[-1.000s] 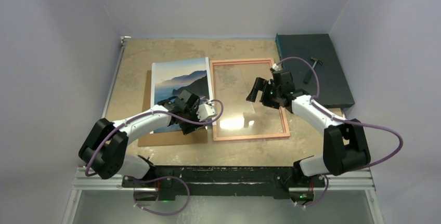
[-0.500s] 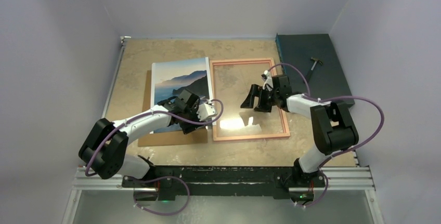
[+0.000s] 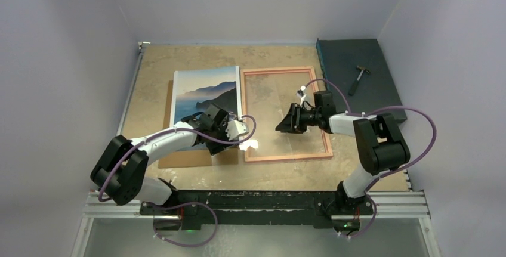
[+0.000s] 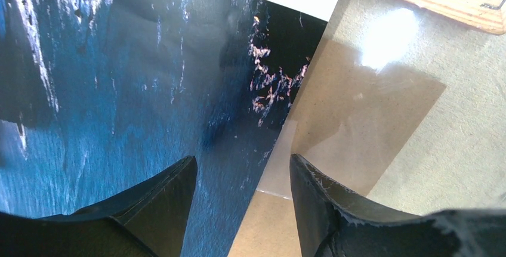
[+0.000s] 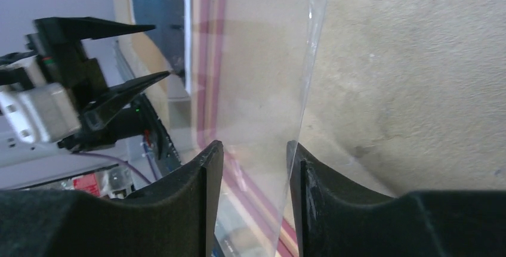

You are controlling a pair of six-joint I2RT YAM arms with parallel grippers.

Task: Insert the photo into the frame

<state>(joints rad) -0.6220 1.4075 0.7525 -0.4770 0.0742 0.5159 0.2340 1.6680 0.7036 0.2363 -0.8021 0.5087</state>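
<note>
The photo (image 3: 203, 96), blue sky over dark mountains, lies picture-up on the left, and in the left wrist view it (image 4: 131, 90) fills the left side. My left gripper (image 3: 219, 133) (image 4: 242, 158) hangs open low over the photo's bottom edge near its right corner, one finger over the print and one over the brown board. The pink frame (image 3: 327, 132) lies flat to the right. My right gripper (image 3: 280, 126) (image 5: 255, 145) is over the frame, jaws partly apart, with the edge of the clear pane (image 5: 262, 60) standing between the fingers.
A brown backing board (image 3: 185, 158) (image 4: 358, 120) lies under the photo and sticks out at its bottom and left. A dark green mat (image 3: 340, 54) at the back right carries a small hammer (image 3: 357, 78). Grey walls close in both sides.
My right gripper has swung left over the frame and narrowed its jaws around the pane's edge. The glare on the pane has shifted left. My left gripper has sunk slightly.
</note>
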